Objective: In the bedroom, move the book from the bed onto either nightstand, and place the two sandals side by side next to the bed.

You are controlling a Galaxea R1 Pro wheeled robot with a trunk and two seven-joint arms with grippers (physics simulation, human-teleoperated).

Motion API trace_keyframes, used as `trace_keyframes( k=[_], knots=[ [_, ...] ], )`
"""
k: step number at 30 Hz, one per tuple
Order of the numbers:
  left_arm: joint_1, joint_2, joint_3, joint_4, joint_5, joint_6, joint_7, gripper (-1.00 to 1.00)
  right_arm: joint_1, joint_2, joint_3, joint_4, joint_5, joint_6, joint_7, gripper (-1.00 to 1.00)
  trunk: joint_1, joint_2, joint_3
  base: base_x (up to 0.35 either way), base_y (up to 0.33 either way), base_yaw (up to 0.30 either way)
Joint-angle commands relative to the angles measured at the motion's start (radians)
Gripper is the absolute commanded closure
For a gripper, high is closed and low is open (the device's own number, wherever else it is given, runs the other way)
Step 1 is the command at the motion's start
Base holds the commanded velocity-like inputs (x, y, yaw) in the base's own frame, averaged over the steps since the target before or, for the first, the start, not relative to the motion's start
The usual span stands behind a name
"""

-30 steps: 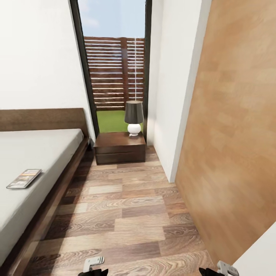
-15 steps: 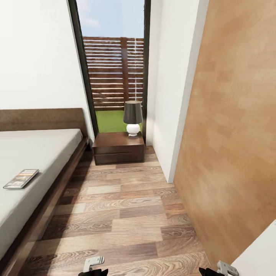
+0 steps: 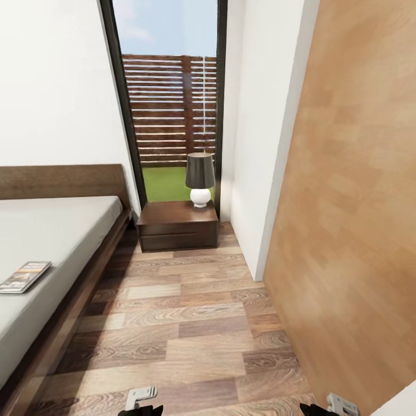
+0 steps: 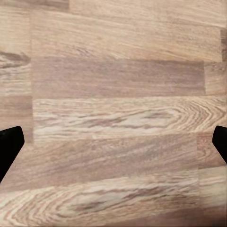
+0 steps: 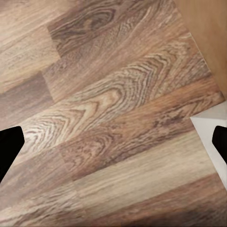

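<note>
The book (image 3: 24, 276) lies flat on the pale grey mattress of the bed (image 3: 63, 237), near its floor-side edge at the far left of the head view. The reddish-brown nightstand (image 3: 179, 224) stands beside the brown headboard, below the tall window, and carries a lamp (image 3: 200, 178). The sandals are out of view. My left gripper (image 4: 113, 146) is open over bare wood floor, its dark fingertips (image 4: 9, 146) far apart. My right gripper (image 5: 113, 144) is open too, above floor planks with nothing between its fingers.
A plank floor aisle (image 3: 185, 323) runs between the bed and a large light wood panel (image 3: 352, 219) on the right. A white wall corner (image 3: 254, 173) juts out past the nightstand. Both my arm ends (image 3: 140, 398) sit at the bottom edge.
The whole head view has shifted slightly, so the camera has moved; the book now sits nearer the picture's left edge. Nothing in the room has moved, and both grippers look unchanged.
</note>
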Motion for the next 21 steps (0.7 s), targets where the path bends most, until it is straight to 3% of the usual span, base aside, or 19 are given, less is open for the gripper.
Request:
trace_keyframes(
  k=[1,15,21],
  knots=[
    [-0.001,0.0,0.001,0.001,0.008,-0.002,-0.004,-1.0,-0.001,-0.001,0.008,0.001,-0.011,-0.001,0.003,-1.0,0.0,0.0,-0.001,0.053,0.0,0.0],
    [-0.001,0.0,0.001,0.001,0.008,-0.002,-0.004,-1.0,-0.001,0.0,0.008,0.001,-0.012,-0.001,0.003,-1.0,0.0,0.0,-0.001,0.015,0.0,0.0],
    [-0.001,0.001,0.001,0.001,0.008,-0.002,-0.004,-1.0,-0.001,0.0,0.008,0.001,-0.012,-0.001,0.003,-1.0,0.0,0.0,-0.001,0.225,0.0,0.0]
  ],
)
